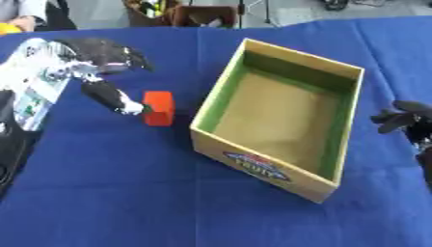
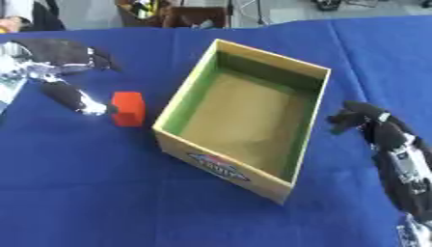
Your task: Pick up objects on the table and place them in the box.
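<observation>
An orange block [image 1: 158, 108] stands on the blue table [image 1: 127, 193], just left of the box. The cardboard box [image 1: 303, 55] sits in the middle, open at the top, with green inner walls and nothing inside. My left hand [image 1: 105, 91] reaches in from the upper left. Its thumb tip touches the block's left side, while its fingers [image 1: 133, 57] spread well above and behind the block, not around it. My right hand [image 2: 364, 118] hangs to the right of the box with relaxed, slightly bent fingers and holds nothing.
The black shape at the table's left edge is part of my left arm. Brown furniture [image 1: 182, 14] stands on the floor past the table's far edge.
</observation>
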